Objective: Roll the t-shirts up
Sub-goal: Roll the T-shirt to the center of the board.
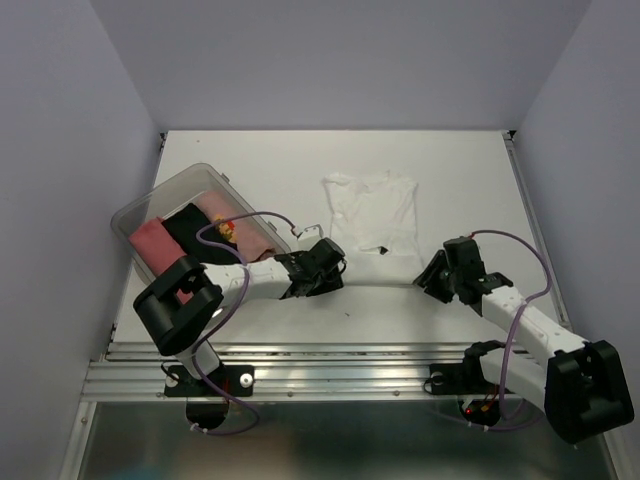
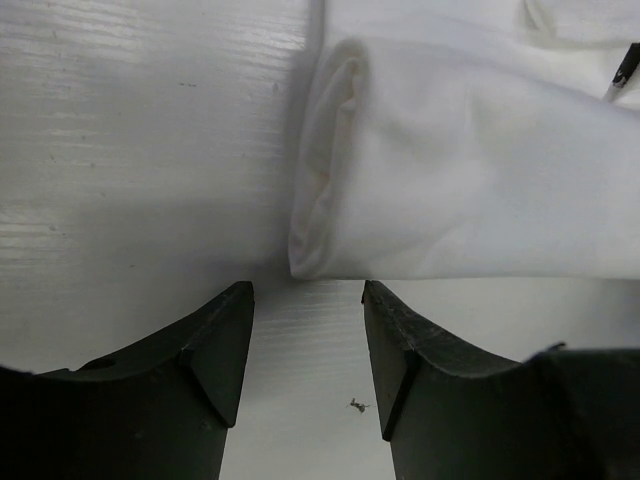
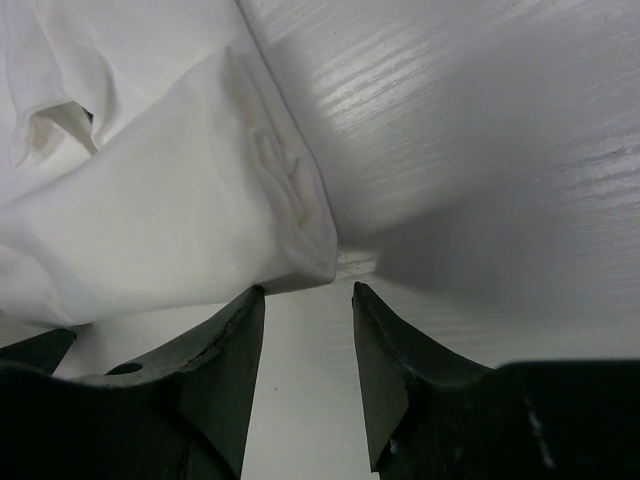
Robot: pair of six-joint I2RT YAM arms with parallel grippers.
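1. White t-shirt (image 1: 370,210) flat on the table (image 1: 250,160), mid-table, folded into a narrow panel; small dark neck label (image 1: 383,249) some way in from the near edge.
2. Left gripper (image 1: 337,256) low at the shirt's near-left corner. Released: jaws apart, nothing between them.
3. From the left wrist: left gripper (image 2: 308,295) facing the folded corner of the white t-shirt (image 2: 480,170). Cloth edge just ahead of the fingertips (image 2: 228,335), close but clear of the gap. Bare table under the gap.
4. Right gripper (image 1: 428,277) low at the shirt's near-right corner. Also released, jaws parted, holding nothing.
5. From the right wrist: right gripper (image 3: 308,292) pointing at the other folded corner of the white t-shirt (image 3: 150,200). Layered fold edge just beyond the fingertips (image 3: 238,345). Cannot tell whether the left pad touches the cloth.
6. Clear plastic tub (image 1: 160,188) at the table's left, well apart from the white shirt, partly behind the left arm.
7. In the tub: salmon-pink shirt (image 1: 152,240), black shirt (image 1: 195,228), pale shirt with red-yellow print (image 1: 228,231), packed side by side.
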